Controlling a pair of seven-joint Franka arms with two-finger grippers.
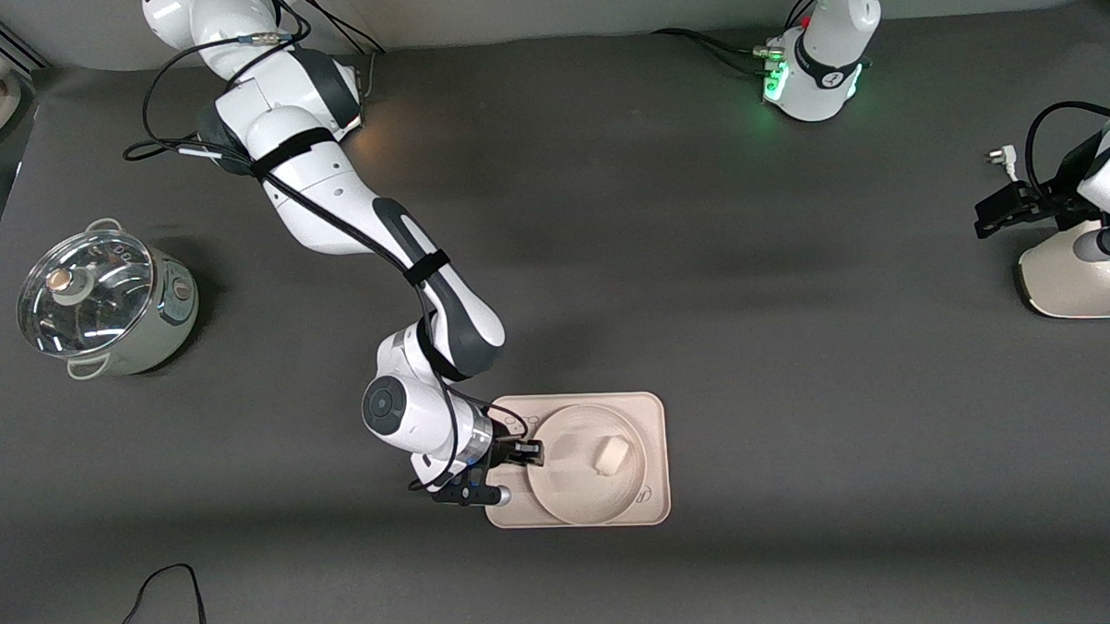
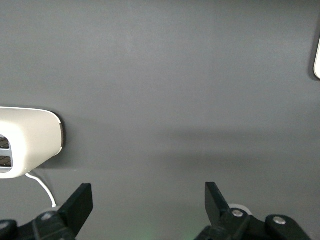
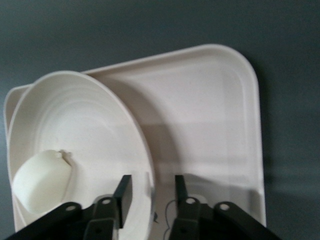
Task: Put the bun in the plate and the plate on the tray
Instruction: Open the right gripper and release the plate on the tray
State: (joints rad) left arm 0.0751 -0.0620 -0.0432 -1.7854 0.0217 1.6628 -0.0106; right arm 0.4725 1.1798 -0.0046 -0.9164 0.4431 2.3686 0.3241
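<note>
The cream tray (image 1: 656,419) lies on the table nearer the front camera, at its middle. The round plate (image 1: 580,500) sits on the tray, with the small white bun (image 1: 612,454) in it. My right gripper (image 1: 534,453) is low at the plate's rim on the side toward the right arm's end. In the right wrist view its fingers (image 3: 122,187) stand apart, one on each side of the rim of the plate (image 3: 75,115), with a gap showing; the bun (image 3: 41,182) and the tray (image 3: 210,110) show too. My left gripper (image 1: 995,213) waits open at the left arm's end, also seen in its wrist view (image 2: 149,192).
A cream-white pot with a glass lid (image 1: 102,305) stands at the right arm's end. A white appliance (image 1: 1075,280) sits by the left gripper and shows in the left wrist view (image 2: 27,142). A black cable (image 1: 168,593) lies near the front edge.
</note>
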